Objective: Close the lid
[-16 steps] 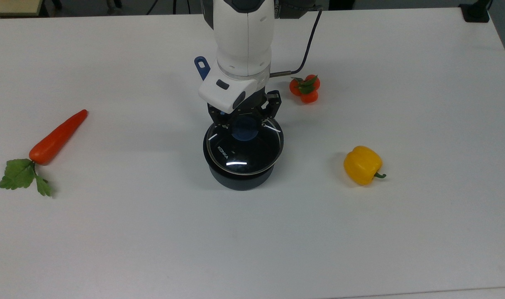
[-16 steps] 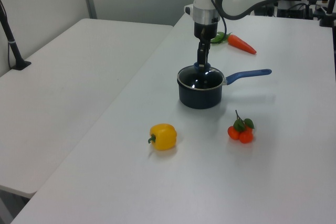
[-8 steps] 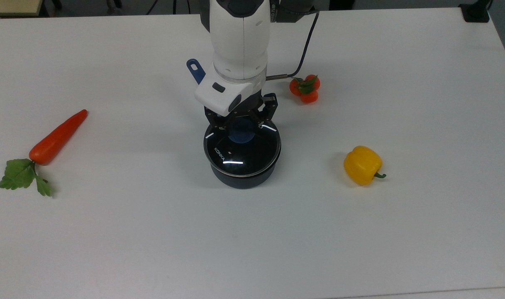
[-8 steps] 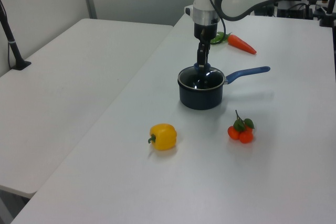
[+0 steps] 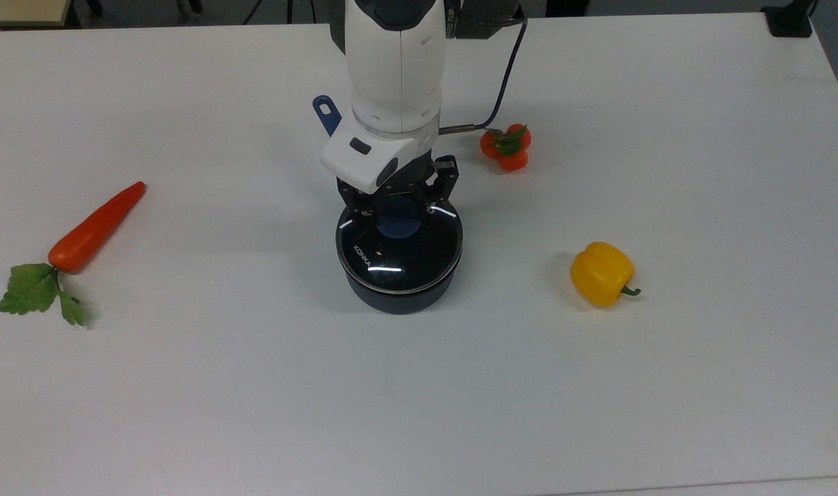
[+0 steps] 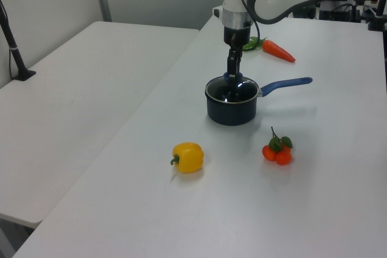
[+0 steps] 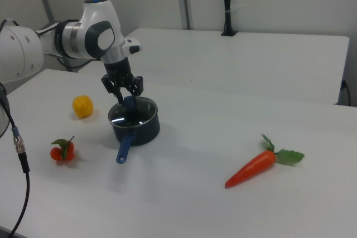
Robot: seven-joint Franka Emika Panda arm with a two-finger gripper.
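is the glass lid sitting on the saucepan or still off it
On. The lid lies level over the black saucepan, its metal rim matching the pot's rim all round, with the gripper at the blue knob.

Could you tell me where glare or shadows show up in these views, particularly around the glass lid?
In the top view, the lid carries short bright streaks of reflected light near its rim, and the saucepan throws only a soft, faint shadow on the table. In the left view, a pale shadow lies under the pan's handle. In the right view, the glass shows a whitish sheen.
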